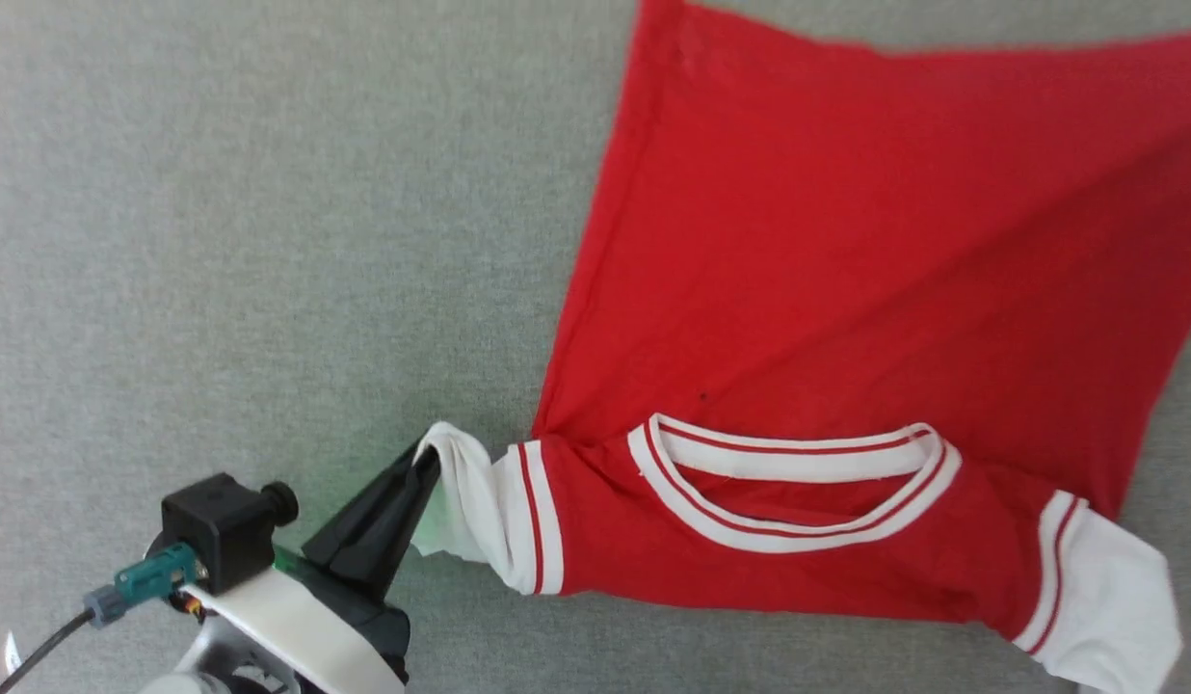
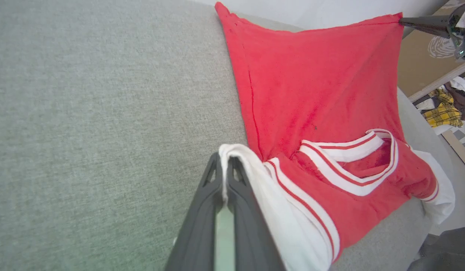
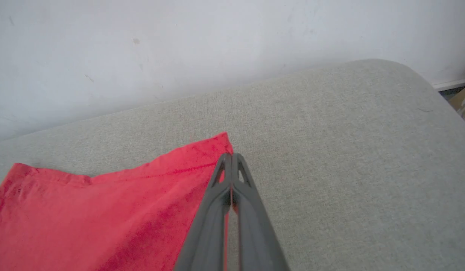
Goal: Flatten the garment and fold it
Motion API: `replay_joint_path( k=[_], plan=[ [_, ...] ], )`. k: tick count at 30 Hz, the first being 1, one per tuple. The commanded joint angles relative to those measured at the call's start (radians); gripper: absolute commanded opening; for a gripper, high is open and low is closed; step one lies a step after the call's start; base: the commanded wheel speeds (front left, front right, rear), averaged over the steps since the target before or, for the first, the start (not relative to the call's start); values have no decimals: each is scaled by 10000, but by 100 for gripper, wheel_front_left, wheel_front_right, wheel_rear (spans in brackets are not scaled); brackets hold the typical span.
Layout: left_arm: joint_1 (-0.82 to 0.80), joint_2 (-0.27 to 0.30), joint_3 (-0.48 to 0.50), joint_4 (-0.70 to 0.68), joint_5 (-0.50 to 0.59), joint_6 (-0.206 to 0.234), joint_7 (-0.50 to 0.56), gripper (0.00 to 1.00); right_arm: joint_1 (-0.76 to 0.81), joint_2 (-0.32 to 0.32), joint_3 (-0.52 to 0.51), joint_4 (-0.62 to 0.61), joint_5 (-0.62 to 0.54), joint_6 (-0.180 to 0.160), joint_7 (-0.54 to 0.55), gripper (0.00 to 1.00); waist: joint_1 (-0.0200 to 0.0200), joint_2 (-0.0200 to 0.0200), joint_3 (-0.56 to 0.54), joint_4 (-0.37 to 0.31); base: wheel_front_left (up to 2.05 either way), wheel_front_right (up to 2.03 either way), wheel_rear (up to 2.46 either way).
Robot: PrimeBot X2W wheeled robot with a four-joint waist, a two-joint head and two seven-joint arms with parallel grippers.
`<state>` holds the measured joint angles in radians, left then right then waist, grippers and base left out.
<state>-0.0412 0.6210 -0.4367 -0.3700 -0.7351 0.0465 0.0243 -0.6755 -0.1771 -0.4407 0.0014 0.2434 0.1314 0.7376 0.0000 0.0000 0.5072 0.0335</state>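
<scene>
Left gripper [image 1: 427,463] [image 2: 225,160], nearest, left of the collar [image 1: 798,472]: fingers clamped together on the tip of the white sleeve [image 1: 480,511], cloth pinched between the tips and draping off to the collar side. The sleeve is bunched and pulled out away from the collar.

Garment [image 1: 846,241] lies on the grey cushion [image 1: 220,241], neck end closest, the collar opening facing up. The shoulder band just below the collar is folded and creased. Other sleeve [image 1: 1106,598] is right of the collar, loose, at the cushion edge.

Beyond the collar the plain red body spreads out wide, creases fanning from the held sleeve. No print visible on this side.

Right gripper [image 3: 231,156] [image 2: 401,21], far from the collar at the far-right hem corner [image 3: 221,141]: fingers closed on the red edge, and a red strip shows between them. Corner tip pokes past the fingertips.

Pale wall [image 3: 180,45] behind the cushion, past the hem.
</scene>
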Motion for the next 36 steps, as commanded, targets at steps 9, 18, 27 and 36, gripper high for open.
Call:
replay_joint_path(
  k=[9, 18, 27, 36],
  plan=[
    [859, 15, -80, 105, -2, 465, 1, 0, 3677, 541, -1192, -2454, 1395, -7, -89, 0, 0, 0, -2041, -717, 0, 0, 0],
    [1504, 98, -120, -31, -160, 658, -7, 0, 7765, 1259, -2000, -4404, 2322, -7, 511, 0, 0, 0, -2771, -1024, 0, 0, 0],
    [1665, 334, -58, -338, -178, 729, 98, 0, 9476, 1266, -291, -2684, 2140, -7, -971, 0, 0, 0, -2694, -1093, 0, 0, 0],
    [1429, 385, -186, -442, -164, 696, 370, 0, 8213, 1267, 613, 777, 921, -7, -2204, 0, 0, 0, -2736, -1031, 0, 0, 0]
  ],
)
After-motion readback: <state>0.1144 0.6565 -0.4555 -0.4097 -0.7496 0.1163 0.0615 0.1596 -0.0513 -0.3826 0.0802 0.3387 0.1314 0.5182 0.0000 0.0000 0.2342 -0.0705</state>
